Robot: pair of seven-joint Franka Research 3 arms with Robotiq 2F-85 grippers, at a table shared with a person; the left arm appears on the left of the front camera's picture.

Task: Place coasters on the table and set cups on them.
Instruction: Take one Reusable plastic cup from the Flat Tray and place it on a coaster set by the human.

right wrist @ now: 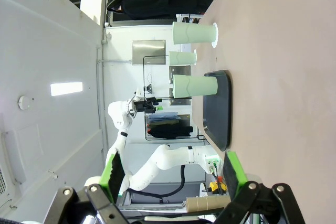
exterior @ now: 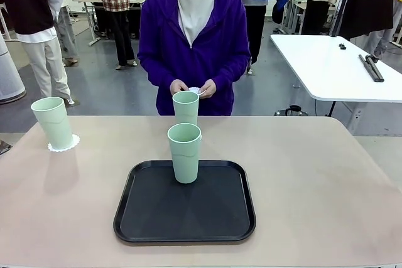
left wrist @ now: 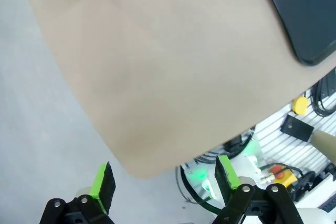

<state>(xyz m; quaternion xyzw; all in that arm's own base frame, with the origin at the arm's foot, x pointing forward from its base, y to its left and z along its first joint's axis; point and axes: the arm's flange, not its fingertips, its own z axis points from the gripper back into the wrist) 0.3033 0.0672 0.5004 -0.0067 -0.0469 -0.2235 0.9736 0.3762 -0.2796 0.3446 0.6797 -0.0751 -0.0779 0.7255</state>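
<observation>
Two cups are on coasters, one is still to go!
On the far left of the counter (exterior: 301, 174) the left cup (exterior: 53, 122) sits on its coaster (exterior: 68, 144). The middle cup (exterior: 186, 106), just beyond the black tray (exterior: 157, 218), has a scalloped coaster (right wrist: 215, 34) under it too, as the right wrist view shows. The third cup (exterior: 184, 152) stands on the tray, not yet set out. At the far edge the person's hands (exterior: 178, 86) hold a small white disc (exterior: 194, 90), likely the last coaster. The left gripper (left wrist: 163, 182) and right gripper (right wrist: 173, 174) both have their fingers spread and hold nothing.
</observation>
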